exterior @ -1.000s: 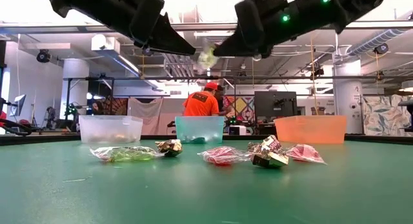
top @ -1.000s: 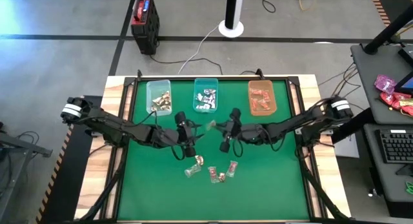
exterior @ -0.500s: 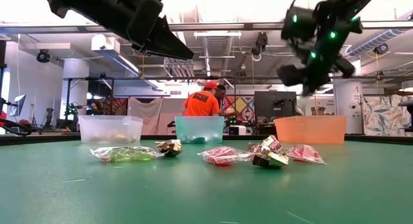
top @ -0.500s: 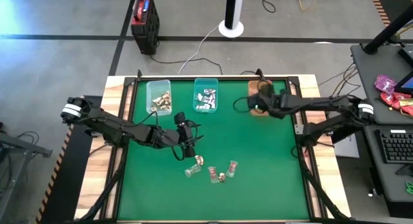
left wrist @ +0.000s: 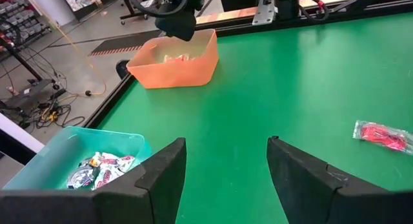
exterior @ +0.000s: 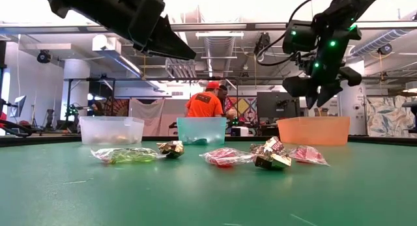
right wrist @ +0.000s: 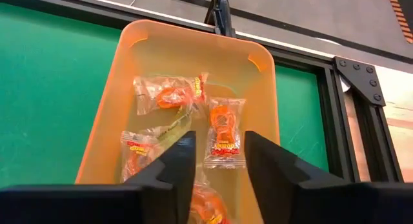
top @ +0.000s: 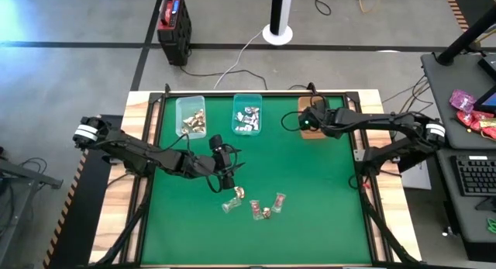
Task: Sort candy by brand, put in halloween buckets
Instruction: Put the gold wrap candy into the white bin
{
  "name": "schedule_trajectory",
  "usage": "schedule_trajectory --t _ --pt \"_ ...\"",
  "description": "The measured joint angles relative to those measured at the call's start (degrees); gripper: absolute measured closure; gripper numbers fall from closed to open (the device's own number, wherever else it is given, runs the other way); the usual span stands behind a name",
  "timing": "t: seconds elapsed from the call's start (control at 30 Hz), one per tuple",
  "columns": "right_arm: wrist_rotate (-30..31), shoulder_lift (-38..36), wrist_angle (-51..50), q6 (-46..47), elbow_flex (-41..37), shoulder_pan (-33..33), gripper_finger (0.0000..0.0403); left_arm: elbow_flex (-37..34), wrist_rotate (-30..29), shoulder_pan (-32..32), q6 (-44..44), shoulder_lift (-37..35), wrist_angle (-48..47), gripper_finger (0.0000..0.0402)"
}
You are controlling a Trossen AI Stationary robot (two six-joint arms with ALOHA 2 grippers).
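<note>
Three bins stand along the far edge: clear, teal and orange. My right gripper hovers open above the orange bin, where red-printed clear candies lie. My left gripper hangs open over mid-table, just far of the loose candy. In the low view that candy lies in a row on the green mat: clear, gold-brown and red wrappers. The teal bin holds silvery-white candies. The clear bin holds gold-brown ones.
A black frame rail edges the green mat. A red-and-black box sits on the floor beyond the table. Pink and yellow packets lie on a desk to the right. A person in an orange shirt stands far behind.
My right gripper has swung from mid-table, beside my left gripper, toward the far right edge and now hangs over the orange bin. The pale candy that showed at its fingertips a second ago is no longer between them. My left arm has kept still.
</note>
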Motion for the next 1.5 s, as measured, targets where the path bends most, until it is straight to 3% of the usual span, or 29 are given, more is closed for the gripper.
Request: schedule_trajectory --t 0.1,0.33,0.53,0.83,1.03,1.27,1.5 --pt "0.0 -0.3 0.1 -0.7 0.0 0.7 0.0252 0.0 2.0 0.0 -0.2 0.0 -1.4 0.0202" --pt "-1.6 -2.0 0.5 -2.0 0.0 5.0 0.0218 0.0 22.7 -0.3 -0.2 0.6 -9.9 0.0202" --pt "-1.7 -2.2 2.1 -2.0 0.0 11.2 0.0204 0.0 30.6 -0.5 -2.4 4.6 -10.0 0.0202" --pt "-1.5 -2.2 5.1 -2.0 0.0 19.1 0.0202 -0.1 33.7 -0.3 -3.9 13.1 -0.9 0.0203" --pt "-1.5 -2.2 5.3 -2.0 0.0 21.5 0.0202 -0.1 33.9 0.9 -5.0 16.2 -1.1 0.0217" --pt "-1.5 -2.2 6.0 -2.0 0.0 22.6 0.0202 -0.1 33.6 1.2 -6.1 16.5 -5.9 0.0264" --pt "-1.5 -2.2 6.1 -2.0 0.0 22.6 0.0202 -0.1 33.4 1.3 -5.6 16.6 -6.2 0.0337"
